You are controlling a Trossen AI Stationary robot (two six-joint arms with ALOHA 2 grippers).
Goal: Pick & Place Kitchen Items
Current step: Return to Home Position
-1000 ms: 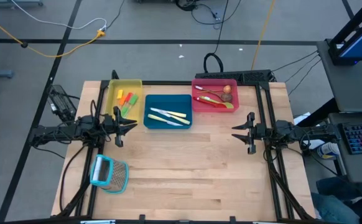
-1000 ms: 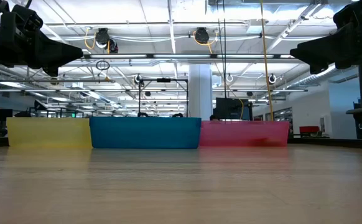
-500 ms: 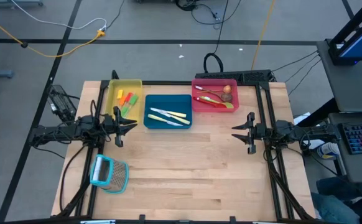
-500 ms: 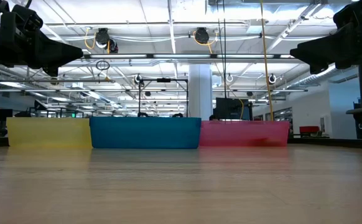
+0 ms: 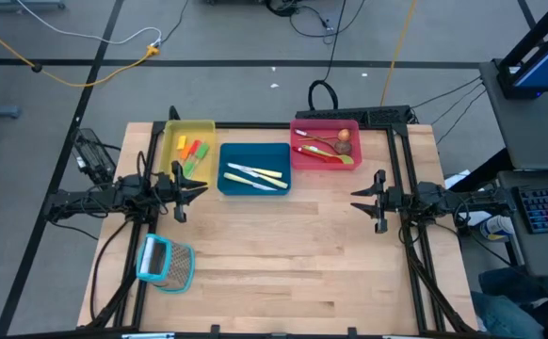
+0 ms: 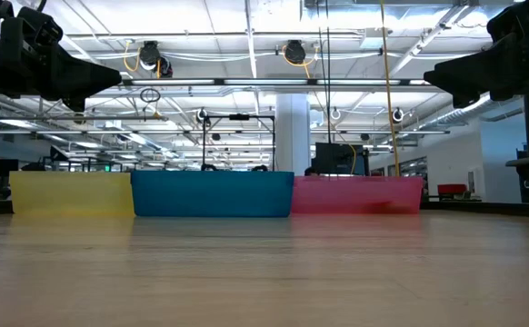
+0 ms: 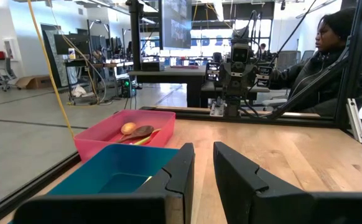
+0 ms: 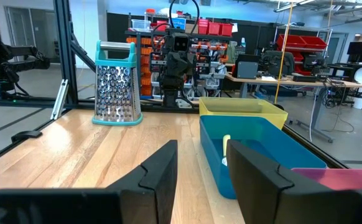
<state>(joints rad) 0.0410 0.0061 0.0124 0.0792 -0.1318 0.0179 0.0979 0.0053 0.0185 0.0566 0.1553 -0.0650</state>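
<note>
Currently spatulas (image 5: pixel 191 151) in yellow tray (image 5: pixel 189 123), knives (image 5: pixel 253 176) blue tray (image 5: pixel 232 185), spoons (image 5: pixel 326 149) red tray (image 5: pixel 326 122)

Wooden table (image 5: pixel 293 254). Three trays stood in a row along its far edge: yellow tray (image 5: pixel 187 124) left, blue tray (image 5: pixel 253 147) middle, red tray (image 5: pixel 326 121) right. Blue-framed grater (image 5: pixel 166 264) stood upright near left, well apart from them. Keyboard (image 5: pixel 547 207) and a seated person (image 7: pixel 330 50) were beyond the right side.
</note>
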